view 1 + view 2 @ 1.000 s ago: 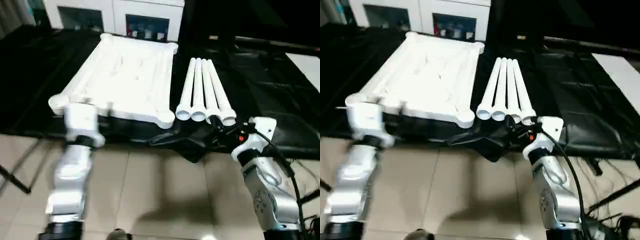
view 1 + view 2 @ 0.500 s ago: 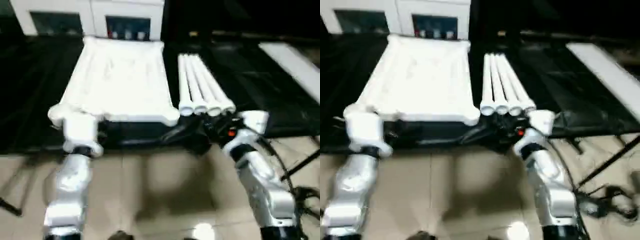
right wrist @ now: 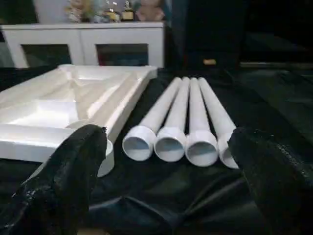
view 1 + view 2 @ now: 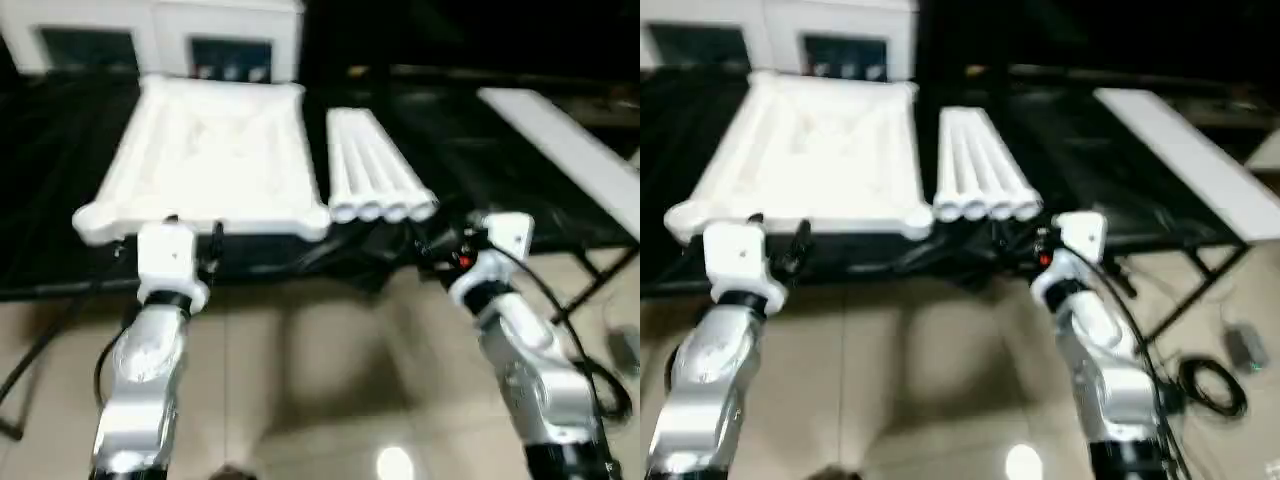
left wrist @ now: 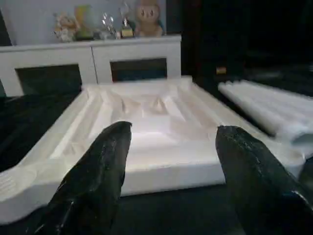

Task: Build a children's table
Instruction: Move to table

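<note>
The white table top (image 4: 215, 160) lies upside down on a surface draped in black cloth (image 4: 480, 170), its ribbed underside facing up and its round corner sockets showing at the near edge. It sits toward the left of the cloth. Just beside it on the right lie the four white legs (image 4: 375, 180), side by side and touching one another, with their wide open ends pointing toward the robot and their narrow ends running away to the far side.

The left gripper (image 5: 168, 147) hovers at the near edge of the table top, facing its near short side. Its jaws stand apart with nothing between them, and the two black fingers (image 5: 98, 181) frame the ribbed underside without touching it.

The right gripper (image 3: 168, 152) hovers just in front of the open ends of the legs. Its jaws are spread wide and empty, and one finger (image 3: 73, 171) is in line with the near right corner socket of the top, the other beyond the rightmost leg.

Both silver forearms reach forward over a pale tiled floor (image 4: 320, 380). A white cabinet (image 5: 98, 61) with dark openings stands at the far side, with small toys (image 5: 146, 17) on it. A long white board (image 4: 560, 150) lies at the right on the dark surface.
</note>
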Robot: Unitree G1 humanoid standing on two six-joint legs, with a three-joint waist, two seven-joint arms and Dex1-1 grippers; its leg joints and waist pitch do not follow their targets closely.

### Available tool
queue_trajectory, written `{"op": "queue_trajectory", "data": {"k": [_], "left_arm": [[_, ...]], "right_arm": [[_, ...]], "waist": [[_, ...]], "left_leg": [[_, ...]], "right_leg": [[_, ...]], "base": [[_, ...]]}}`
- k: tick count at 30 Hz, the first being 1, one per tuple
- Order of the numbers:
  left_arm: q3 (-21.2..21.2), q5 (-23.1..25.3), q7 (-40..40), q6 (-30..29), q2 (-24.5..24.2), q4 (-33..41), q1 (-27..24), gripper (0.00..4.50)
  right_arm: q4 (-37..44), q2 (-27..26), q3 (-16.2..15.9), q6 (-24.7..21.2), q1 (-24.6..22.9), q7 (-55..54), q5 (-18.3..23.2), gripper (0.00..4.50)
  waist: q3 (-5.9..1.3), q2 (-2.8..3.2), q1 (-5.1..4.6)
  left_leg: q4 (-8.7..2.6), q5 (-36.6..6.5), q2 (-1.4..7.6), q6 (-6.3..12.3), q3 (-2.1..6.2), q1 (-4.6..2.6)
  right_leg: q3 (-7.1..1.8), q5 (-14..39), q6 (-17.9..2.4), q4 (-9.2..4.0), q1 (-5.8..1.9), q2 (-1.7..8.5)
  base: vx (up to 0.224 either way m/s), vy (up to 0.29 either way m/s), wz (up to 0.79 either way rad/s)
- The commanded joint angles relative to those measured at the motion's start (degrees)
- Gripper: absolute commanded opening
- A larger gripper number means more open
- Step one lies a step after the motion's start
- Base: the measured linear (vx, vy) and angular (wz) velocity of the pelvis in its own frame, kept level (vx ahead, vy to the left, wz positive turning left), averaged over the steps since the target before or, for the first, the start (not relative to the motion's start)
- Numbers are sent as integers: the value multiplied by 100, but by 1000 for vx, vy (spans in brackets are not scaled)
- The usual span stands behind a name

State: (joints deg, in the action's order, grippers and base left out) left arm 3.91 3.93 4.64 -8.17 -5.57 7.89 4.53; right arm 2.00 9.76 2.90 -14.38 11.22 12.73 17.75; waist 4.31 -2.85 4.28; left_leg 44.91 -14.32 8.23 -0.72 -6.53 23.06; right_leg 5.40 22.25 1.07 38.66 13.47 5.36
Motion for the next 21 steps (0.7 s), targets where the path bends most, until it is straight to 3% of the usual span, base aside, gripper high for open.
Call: {"op": "queue_trajectory", "data": {"k": [1, 2, 3, 4, 5, 6, 7, 8, 9, 10, 11, 12, 13, 14, 15, 16, 17, 18, 19, 20, 21], "left_arm": [[-74, 60, 46, -50, -72, -66, 118, 315], [-94, 54, 105, -37, -108, -125, 126, 315], [-93, 80, 91, -6, -122, -155, 125, 315], [-87, 94, 69, 9, -125, -166, 128, 315], [-74, 90, 53, 6, -120, -166, 128, 315], [-59, 65, 53, -22, -111, -140, 123, 315], [-52, 54, 58, -29, -112, -119, 126, 315], [-24, 11, 66, -32, -130, -93, 143, 315], [6, -20, 50, 23, -135, -155, 147, 315], [36, 0, -18, 24, -121, -194, 125, 315], [46, 9, -41, 22, -116, -204, 117, 315], [73, -11, -87, -4, -78, -192, 89, 315], [79, -40, -96, -20, -59, -175, 79, 315], [29, -4, -83, -15, -84, -135, 8, 315], [29, -4, -83, -15, -84, -135, 8, 315], [15, 9, -87, -9, -97, -116, -26, 315], [30, 23, -121, -1, -93, -83, -53, 315], [72, 16, -150, 9, -86, -81, -62, 315], [79, 15, -154, 11, -85, -83, -63, 315], [106, 27, -180, 20, -90, -100, -66, 315], [106, 27, -180, 20, -90, -100, -66, 315]], "right_arm": [[7, 20, 45, -53, -44, 4, 6, 440], [-11, 28, 43, -24, -69, 23, -12, 440], [-30, 33, 47, -15, -73, 20, -25, 440], [-44, 33, 56, -17, -66, 18, -32, 440], [-55, 32, 70, -18, -58, 19, -34, 440], [-41, 32, 75, -32, -51, 37, -15, 440], [-29, 33, 72, -47, -39, 45, -7, 440], [-15, 28, 42, -80, 12, 86, 6, 440], [-66, 24, -15, -55, 52, 172, 0, 440], [-66, 42, -85, -61, 71, 178, -71, 440], [-64, 48, -107, -65, 76, 177, -95, 440], [28, 70, -177, -98, 77, 265, -75, 440], [96, 77, -205, -119, 70, 337, -30, 440], [110, 82, -227, -90, 87, 356, -52, 440], [110, 82, -227, -90, 87, 356, -52, 440], [48, 88, -240, -36, 118, 332, -132, 440], [-19, 90, -264, -22, 163, 365, -154, 440], [-55, 96, -328, -24, 194, 459, -149, 440], [-59, 97, -340, -24, 198, 474, -149, 440], [-65, 111, -409, -38, 208, 557, -149, 440], [-65, 111, -409, -38, 208, 557, -149, 440]], "waist": [[-81, -26, 68], [-150, -2, 87], [-328, 202, 42], [-329, 178, -29], [-518, 346, -445], [-581, 401, -490], [-574, 357, -516], [-531, 245, -523], [-505, 109, -543], [-452, 27, -545], [-509, -272, -527], [-443, -432, -279], [-412, -325, -231], [-434, -416, -195], [-437, -213, -207], [-371, -220, -248], [-383, -21, -272], [-321, 252, -332], [-303, 459, -457], [-452, 463, -712], [-468, 387, -671]], "left_leg": [[-276, -658, 187, 47, 244, 150], [-553, -832, 215, 84, 166, -29], [-1143, -867, 270, 100, 45, -451], [-1472, -997, 393, 578, 279, -676], [-1683, -1100, 1011, 1406, 1003, -1422], [-1469, -241, 924, 2179, 1052, -1427], [-1477, 173, 948, 2419, 1064, -1369], [-1540, 446, 890, 2655, 967, -1262], [-1634, 511, 785, 2610, 827, -1206], [-1643, 278, 612, 2376, 621, -1089], [-1421, -553, 64, 1844, 228, -776], [-457, -1076, -511, 1385, -63, -341], [-53, -613, -347, 718, 73, -158], [111, -111, -240, 639, 44, 366], [19, 191, -189, 620, 60, 273], [-57, 336, -74, 595, 24, 147], [-450, 610, 148, 702, -19, 171], [-912, 207, 339, 778, 108, 125], [-1417, -873, 547, 856, 557, -169], [-1512, -1065, 576, 1827, 1405, -620], [-1455, -1046, 673, 2212, 1626, -834]], "right_leg": [[-747, 4209, -1303, -1361, -317, 928], [-576, 3587, -1366, -1287, -331, 698], [-203, 2230, -1383, -1097, -301, 191], [-110, 1352, -1175, -816, -57, -199], [-58, 479, -630, 92, 640, -211], [-63, 147, -113, 344, 930, -170], [-85, -11, 33, 431, 1040, -116], [-167, -347, 219, 496, 1181, -50], [-322, -804, 75, 326, 1251, 54], [-412, -1140, -197, 47, 1144, 91], [-736, -1199, -751, -488, 502, 139], [-1269, 730, -1647, -1100, -63, 604], [-1258, 1738, -2296, -1089, -140, 671], [-670, 1088, -2063, -975, -373, 764], [-496, 903, -1853, -1082, -270, 829], [-239, 1170, -1654, -1277, -59, 916], [239, 1633, -1349, -1401, -164, 858], [746, 1708, -728, -1439, -423, 598], [896, 1304, -330, -901, -309, 50], [592, 794, -308, 361, 364, -533], [321, 969, -342, 429, 665, -483]], "base": [[128, 10, -6], [104, 28, 18], [104, 28, 18], [103, 16, 34], [146, -6, 7], [146, -6, 7], [172, -23, -21], [143, -57, -21], [143, -57, -21], [148, -84, -10], [157, -108, 7], [157, -108, 7], [181, -112, 5], [203, -108, 0], [203, -108, 0], [178, -88, 27], [179, -24, 44], [179, -24, 44], [244, 25, 25], [260, -20, 40], [260, -20, 40]]}}
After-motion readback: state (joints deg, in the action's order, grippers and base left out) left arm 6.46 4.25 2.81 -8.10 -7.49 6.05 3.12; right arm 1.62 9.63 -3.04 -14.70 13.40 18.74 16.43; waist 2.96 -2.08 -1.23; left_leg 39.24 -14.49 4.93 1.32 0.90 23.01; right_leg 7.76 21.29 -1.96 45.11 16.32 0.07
